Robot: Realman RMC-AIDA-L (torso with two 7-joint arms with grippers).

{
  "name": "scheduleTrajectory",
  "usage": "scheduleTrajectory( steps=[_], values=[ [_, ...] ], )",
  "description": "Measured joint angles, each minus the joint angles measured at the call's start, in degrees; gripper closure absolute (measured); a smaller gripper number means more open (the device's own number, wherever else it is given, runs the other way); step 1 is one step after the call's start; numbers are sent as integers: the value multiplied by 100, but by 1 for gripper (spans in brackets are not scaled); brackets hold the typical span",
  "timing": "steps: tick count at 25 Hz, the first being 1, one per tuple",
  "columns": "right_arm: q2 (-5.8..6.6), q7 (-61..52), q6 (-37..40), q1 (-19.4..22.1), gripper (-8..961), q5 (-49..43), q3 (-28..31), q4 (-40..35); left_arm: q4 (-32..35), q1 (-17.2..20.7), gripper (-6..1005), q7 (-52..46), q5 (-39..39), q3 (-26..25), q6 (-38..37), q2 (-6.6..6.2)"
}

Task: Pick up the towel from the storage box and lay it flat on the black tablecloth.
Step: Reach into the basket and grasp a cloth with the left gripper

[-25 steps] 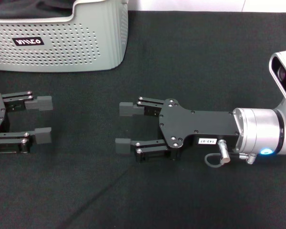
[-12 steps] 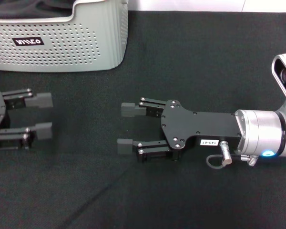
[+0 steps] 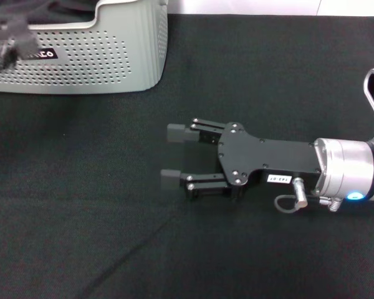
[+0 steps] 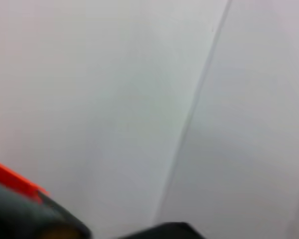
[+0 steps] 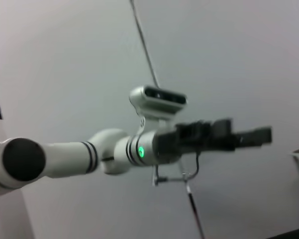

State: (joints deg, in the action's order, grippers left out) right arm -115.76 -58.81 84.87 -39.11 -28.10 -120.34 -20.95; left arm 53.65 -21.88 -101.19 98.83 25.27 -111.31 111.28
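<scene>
Towel out of sight; storage box (image 3: 106, 59) stands at the far left of the black tablecloth (image 3: 81, 205).

We see only dark fabric inside the box. Our left gripper (image 3: 6, 43) is a blur over the box's front wall at the label; we cannot tell how its fingers are set. Our right gripper (image 3: 174, 156) hovers over the cloth mid-table, fingers spread and holding nothing.
</scene>
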Motion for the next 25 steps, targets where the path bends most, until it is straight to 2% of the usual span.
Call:
scheduleTrajectory(
  steps=[4, 7, 9, 11, 14, 18, 25],
  values=[
    [14, 54, -16, 119, 146, -2, 116, 49, 1849, -235, 239, -839, 650, 213, 1056, 552],
    [18, 114, -21, 275, 148, -1, 223, 98, 2852, -558, 257, -1538, 1584, 506, 1620, 772],
    [14, 163, -22, 383, 150, 3, 269, 126, 3102, -766, 290, -1981, 2008, 681, 1886, 810],
    [13, 199, -23, 467, 151, 22, 284, 147, 3157, -946, 323, -2344, 2354, 884, 2143, 778],
    [17, 220, -24, 579, 153, 11, 366, 163, 3149, -1083, 317, -2642, 2723, 1120, 2425, 725],
    [19, 295, -13, 693, 155, 6, 458, 171, 3140, -1153, 337, -2762, 3029, 1224, 2589, 717],
    [12, 364, 17, 749, 160, -1, 555, 171, 3138, -1173, 372, -2842, 3089, 1231, 2672, 701]
  ],
)
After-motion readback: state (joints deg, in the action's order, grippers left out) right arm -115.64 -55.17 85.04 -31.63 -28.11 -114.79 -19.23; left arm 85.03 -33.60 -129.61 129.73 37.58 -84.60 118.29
